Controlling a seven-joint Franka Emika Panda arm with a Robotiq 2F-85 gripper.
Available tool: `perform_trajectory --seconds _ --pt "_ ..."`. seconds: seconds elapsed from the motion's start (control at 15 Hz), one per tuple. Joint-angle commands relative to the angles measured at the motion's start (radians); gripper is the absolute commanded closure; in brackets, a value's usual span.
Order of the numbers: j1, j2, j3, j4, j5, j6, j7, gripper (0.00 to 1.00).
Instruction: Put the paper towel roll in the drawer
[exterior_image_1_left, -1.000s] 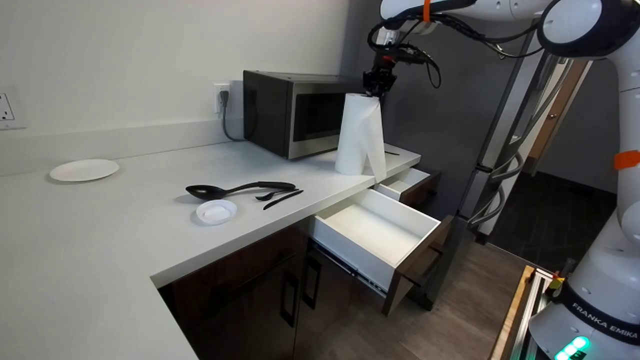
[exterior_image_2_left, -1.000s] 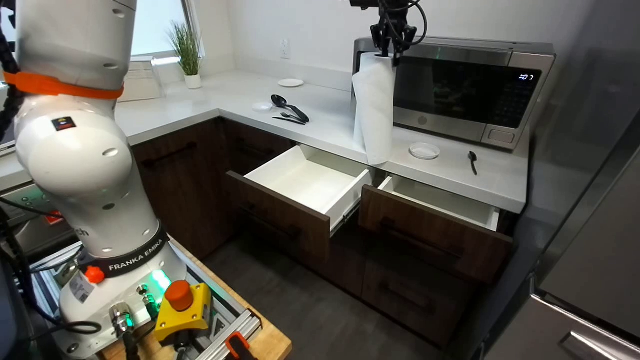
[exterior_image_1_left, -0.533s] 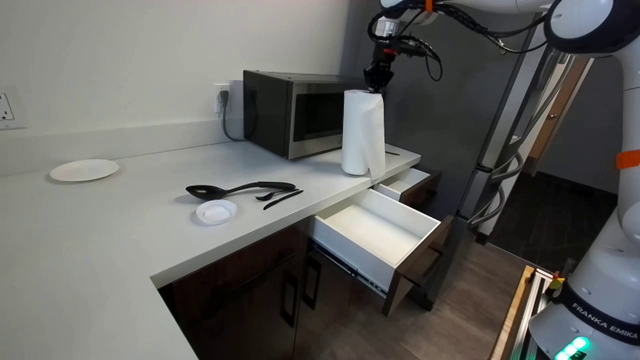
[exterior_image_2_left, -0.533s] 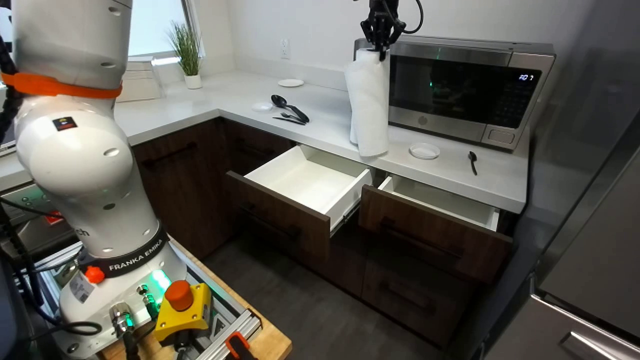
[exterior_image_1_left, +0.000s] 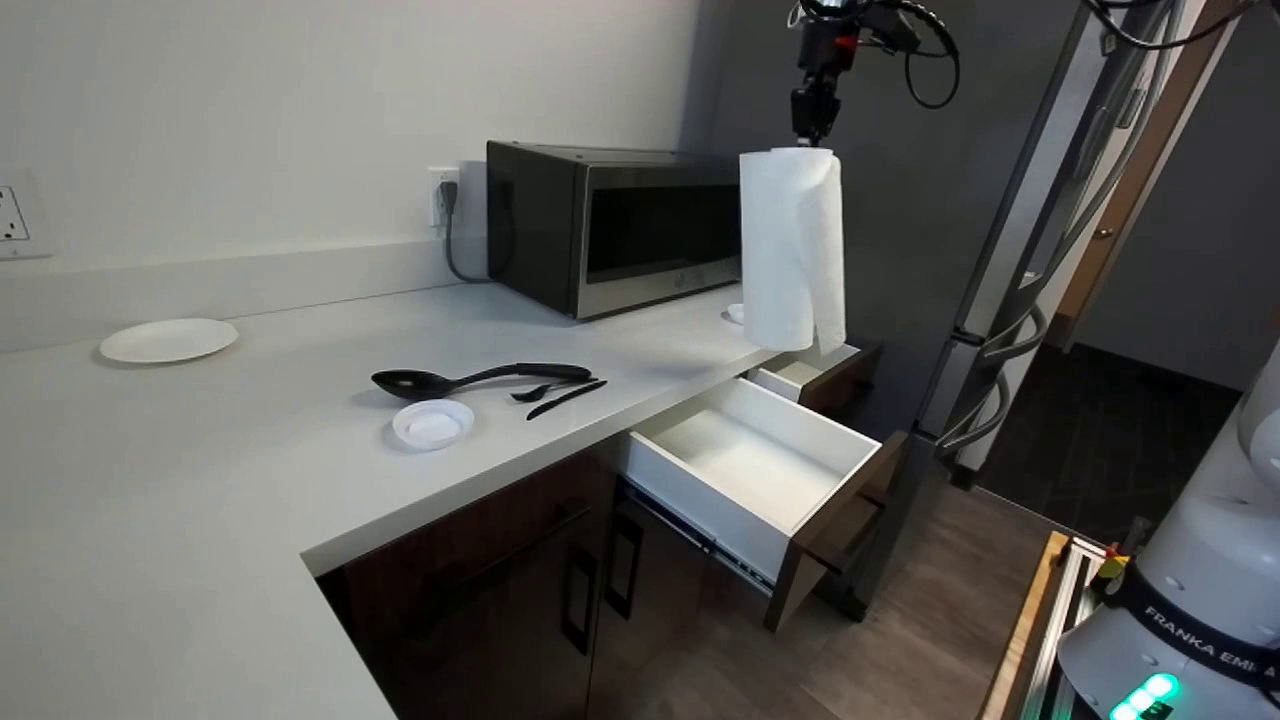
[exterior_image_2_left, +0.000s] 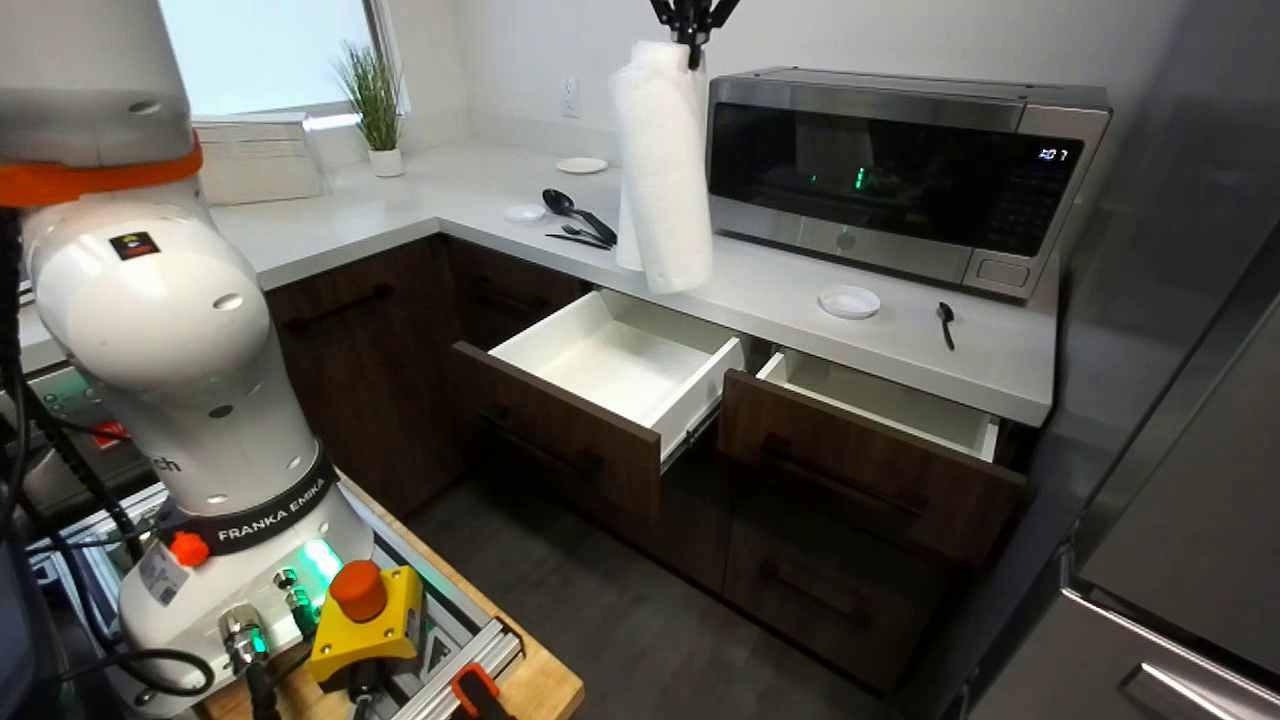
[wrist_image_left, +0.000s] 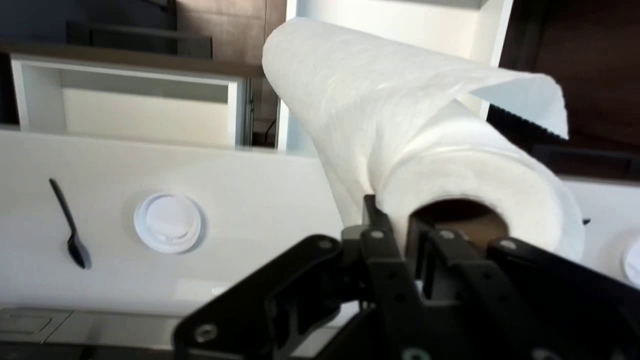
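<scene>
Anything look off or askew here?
Yes: on the paper towel roll, the outer sheet hangs loose; in the wrist view its edge curls away instead of lying tight. Nothing looks spilled.

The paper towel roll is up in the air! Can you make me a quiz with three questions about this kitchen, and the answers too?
1. Count: the fingers hold the paper towel roll; how many drawers are open?
2. True or false: the roll already lies inside a drawer.
3. Pick one: what lies beside the small white dish in front of the microwave? a) a potted plant, b) a black spoon, c) a fork.

Key: 1. Two. 2. False. 3. b.
</scene>
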Motion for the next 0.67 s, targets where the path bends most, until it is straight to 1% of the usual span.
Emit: perform_trajectory --seconds 0.0,0.13,0.2,0.4,0.6 --pt "0.021 -0.111 0.007 -0.153 -0.049 -0.120 -0.006 0.97" --pt "0.025 -0.147 0.005 -0.188 -0.056 -0.184 0.018 0.97" --pt "0.024 -0.086 0.001 -0.114 -0.038 -0.150 0.004 0.88" --pt "0.027 -0.118 0.000 -0.153 -0.046 -0.172 0.007 0.88" --pt "0.027 -0.124 -0.001 -0.160 -0.047 -0.171 0.007 0.88"
